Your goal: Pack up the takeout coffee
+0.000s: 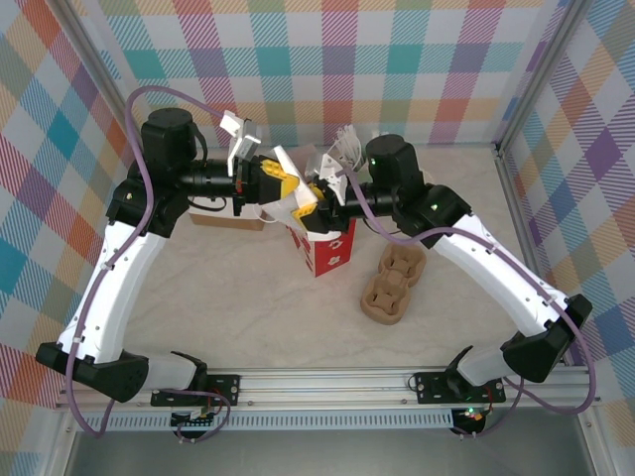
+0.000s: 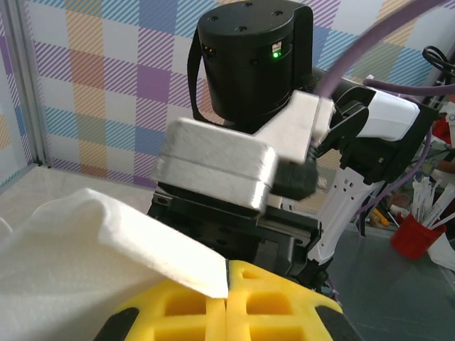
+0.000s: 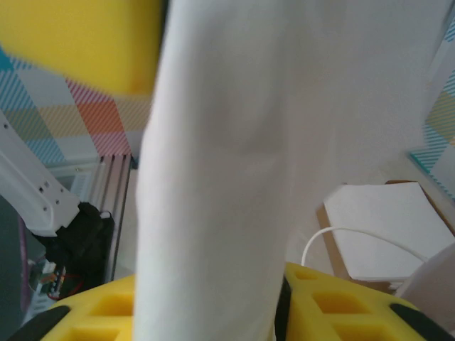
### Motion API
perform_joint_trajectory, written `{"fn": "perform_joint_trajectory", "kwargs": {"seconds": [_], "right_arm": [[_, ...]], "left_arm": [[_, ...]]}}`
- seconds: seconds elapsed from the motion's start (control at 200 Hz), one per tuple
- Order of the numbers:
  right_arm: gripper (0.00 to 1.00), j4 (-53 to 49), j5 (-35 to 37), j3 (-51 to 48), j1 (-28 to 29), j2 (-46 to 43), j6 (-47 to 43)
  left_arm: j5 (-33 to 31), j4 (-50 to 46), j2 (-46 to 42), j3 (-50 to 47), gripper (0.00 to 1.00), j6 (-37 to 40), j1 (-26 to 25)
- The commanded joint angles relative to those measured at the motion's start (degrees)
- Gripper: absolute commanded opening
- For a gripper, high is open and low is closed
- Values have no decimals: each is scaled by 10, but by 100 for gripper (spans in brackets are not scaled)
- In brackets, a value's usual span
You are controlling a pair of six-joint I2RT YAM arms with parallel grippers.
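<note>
My left claw [image 2: 227, 284] pinches the bag [image 1: 329, 253] rim, I judge to spread its mouth; right claw [image 3: 206, 316] straddles it, grip I cannot tell.

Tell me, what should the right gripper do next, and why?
Probably close on the white rim of the red-and-white paper bag: the left gripper is shut on that rim, and the yellow fingers of the right gripper straddle it too.
</note>
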Motion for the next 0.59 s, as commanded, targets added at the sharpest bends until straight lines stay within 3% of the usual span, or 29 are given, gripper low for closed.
{"fn": "perform_joint_trajectory", "kwargs": {"seconds": [0.0, 0.11, 0.255, 0.31, 0.375, 0.59], "right_arm": [[20, -7, 15, -11, 3, -21, -4], [0, -13, 47, -8, 3, -27, 0], [0, -31, 105, 16, 3, -28, 6], [0, -40, 132, 31, 2, -26, 6], [0, -56, 164, 54, 1, -20, 6], [0, -101, 255, 147, -5, 29, -11]], "left_arm": [[-4, 3, -18, 17, 0, 9, -8], [-17, 3, -29, 10, 0, 6, -8], [-49, 8, -60, -14, 14, 1, -8], [-73, 13, -77, -29, 25, -6, -8], [-105, 21, -99, -49, 46, -12, -8], [-289, 46, -198, -138, 66, -38, -8]]}}
